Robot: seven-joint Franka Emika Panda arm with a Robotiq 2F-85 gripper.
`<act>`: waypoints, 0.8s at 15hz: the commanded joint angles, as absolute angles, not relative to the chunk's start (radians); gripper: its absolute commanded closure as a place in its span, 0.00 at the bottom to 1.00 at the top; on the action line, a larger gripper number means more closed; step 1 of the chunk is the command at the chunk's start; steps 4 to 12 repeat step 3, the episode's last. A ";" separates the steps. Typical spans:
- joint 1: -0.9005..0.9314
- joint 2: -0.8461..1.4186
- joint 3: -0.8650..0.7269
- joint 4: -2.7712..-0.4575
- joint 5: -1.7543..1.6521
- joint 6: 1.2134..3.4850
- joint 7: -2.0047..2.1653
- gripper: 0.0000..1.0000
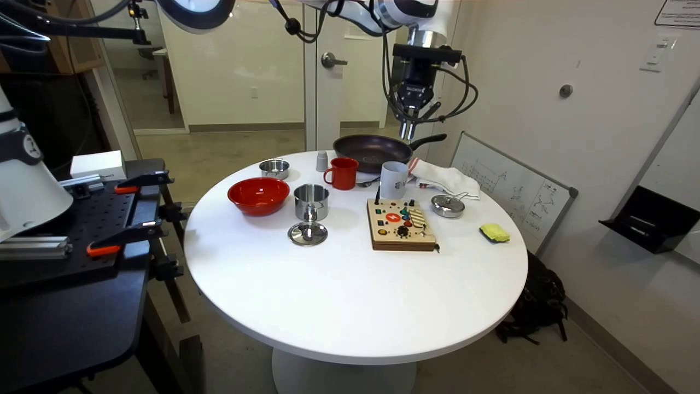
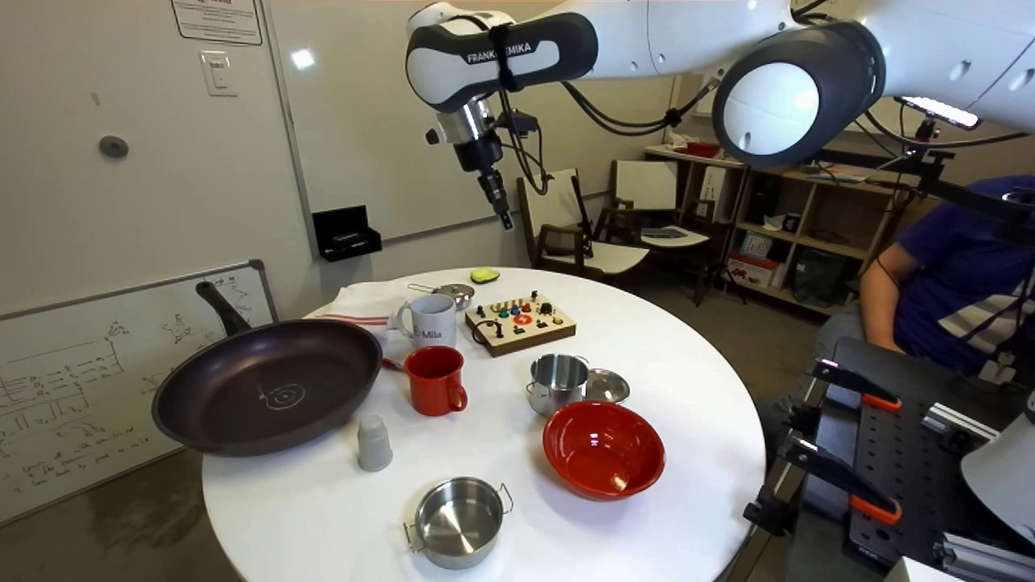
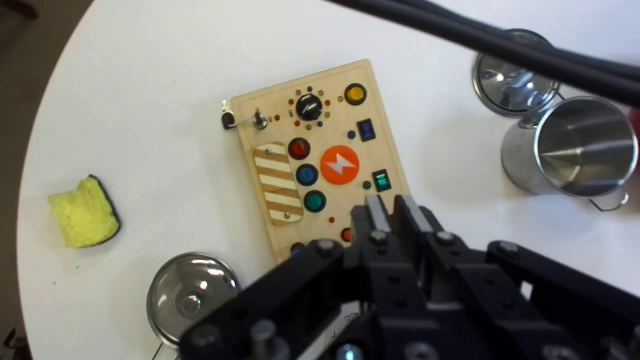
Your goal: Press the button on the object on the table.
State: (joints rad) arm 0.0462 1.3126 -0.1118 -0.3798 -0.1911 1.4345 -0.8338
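The object is a flat wooden board with coloured buttons, switches and a dial (image 1: 402,246) (image 2: 530,343) (image 3: 345,200). It lies flat on the round white table (image 1: 339,295). Red, blue and green round buttons (image 3: 307,174) run down its middle beside an orange bolt disc, and a yellow button (image 3: 355,93) sits near one corner. My gripper (image 1: 407,131) (image 2: 507,222) (image 3: 392,202) hangs well above the tabletop, touching nothing. Its fingers are close together with a narrow empty gap. In the wrist view the jaws hide part of the board's lower end.
A white mug (image 2: 433,319) stands close to the board, with a red mug (image 2: 435,380) and black pan (image 2: 271,388) beyond. A steel pot (image 3: 575,150), lids (image 3: 192,295), a red bowl (image 1: 258,196), a sponge (image 3: 82,212) and a towel (image 1: 445,178) surround it.
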 commanded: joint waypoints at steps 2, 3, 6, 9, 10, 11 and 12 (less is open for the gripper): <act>0.041 1.309 -0.106 -0.380 -0.181 1.416 -0.793 0.72; 0.040 1.309 -0.105 -0.380 -0.181 1.414 -0.785 0.68; 0.040 1.309 -0.105 -0.380 -0.181 1.414 -0.785 0.68; 0.040 1.309 -0.105 -0.380 -0.181 1.414 -0.785 0.68; 0.040 1.309 -0.105 -0.380 -0.181 1.414 -0.785 0.68; 0.040 1.309 -0.105 -0.380 -0.181 1.414 -0.785 0.68; 0.040 1.309 -0.105 -0.380 -0.181 1.414 -0.785 0.68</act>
